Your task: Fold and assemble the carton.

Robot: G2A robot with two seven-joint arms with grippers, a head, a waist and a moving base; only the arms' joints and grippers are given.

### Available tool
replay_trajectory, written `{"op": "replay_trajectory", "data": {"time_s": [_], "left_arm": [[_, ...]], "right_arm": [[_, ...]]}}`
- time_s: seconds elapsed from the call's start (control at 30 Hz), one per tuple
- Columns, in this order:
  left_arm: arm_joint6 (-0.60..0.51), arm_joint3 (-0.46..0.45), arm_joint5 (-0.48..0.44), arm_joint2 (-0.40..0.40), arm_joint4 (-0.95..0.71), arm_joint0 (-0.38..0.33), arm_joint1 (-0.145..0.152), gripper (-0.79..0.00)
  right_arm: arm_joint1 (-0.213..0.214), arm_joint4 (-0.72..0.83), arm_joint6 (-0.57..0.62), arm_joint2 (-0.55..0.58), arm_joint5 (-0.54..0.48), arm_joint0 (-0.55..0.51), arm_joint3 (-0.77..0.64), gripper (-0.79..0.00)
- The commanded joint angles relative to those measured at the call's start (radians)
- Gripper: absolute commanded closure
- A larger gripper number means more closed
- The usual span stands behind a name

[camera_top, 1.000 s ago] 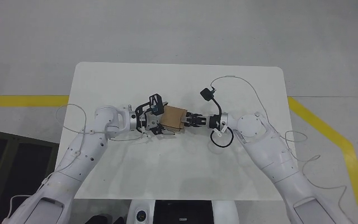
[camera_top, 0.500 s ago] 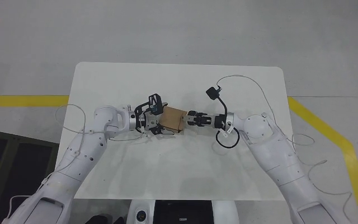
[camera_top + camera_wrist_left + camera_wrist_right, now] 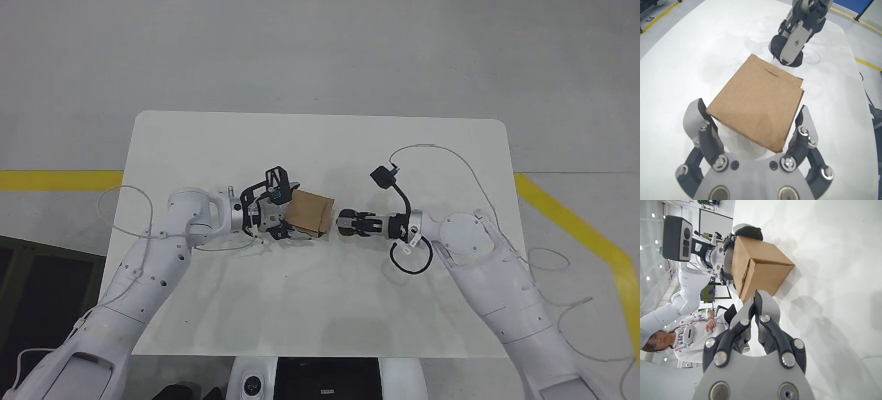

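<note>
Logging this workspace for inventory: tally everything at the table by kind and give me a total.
carton: 1
end effector: 2 (left end effector open around the carton's sides; right end effector shut, close by the carton)
table: 1
Total: 4

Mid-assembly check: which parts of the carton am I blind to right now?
- Underside of the brown cardboard carton: hidden in every view, because it faces the white table.
- Carton end nearest the left tool: in the left wrist view it sits below the carton's own top panel. In the top view the tool covers it.
- Carton interior: hidden in every view, since the panels that show lie shut over it.
</note>
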Motion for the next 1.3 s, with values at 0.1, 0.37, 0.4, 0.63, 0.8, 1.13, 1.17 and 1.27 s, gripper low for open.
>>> {"op": "replay_trajectory", "data": {"time_s": [0.1,0.37,0.4,0.63,0.8,1.13,1.17,1.27], "left_arm": [[-0.001,-0.001,-0.001,0.002,-0.002,-0.001,-0.001,-0.785],[0.0,-0.003,-0.001,0.001,0.002,-0.001,0.0,-0.785],[0.0,-0.003,-0.001,0.001,0.002,-0.001,0.0,-0.785],[0.0,0.001,0.001,-0.001,-0.004,-0.002,0.0,-0.785],[-0.006,0.015,-0.035,-0.026,-0.064,-0.005,0.006,-0.785],[-0.135,-0.046,-0.041,-0.121,-0.357,0.014,0.054,-0.785],[-0.148,-0.053,-0.033,-0.138,-0.373,0.012,0.058,-0.785],[-0.168,-0.066,0.035,-0.18,-0.397,0.007,0.066,-0.785]], "right_arm": [[-0.013,0.001,-0.016,-0.047,-0.002,0.034,0.015,0.0],[-0.03,0.005,-0.026,-0.094,-0.024,0.083,0.063,0.0],[-0.031,0.006,-0.027,-0.097,-0.028,0.086,0.068,0.0],[-0.034,0.014,-0.04,-0.098,-0.044,0.097,0.088,0.0],[-0.022,0.013,-0.052,-0.057,-0.068,0.077,0.073,0.0],[0.02,0.008,-0.117,0.1,-0.213,-0.021,-0.018,-0.271],[0.023,0.008,-0.131,0.115,-0.234,-0.029,-0.023,-0.363],[0.03,0.008,-0.183,0.153,-0.306,-0.047,-0.024,-0.785]]}}
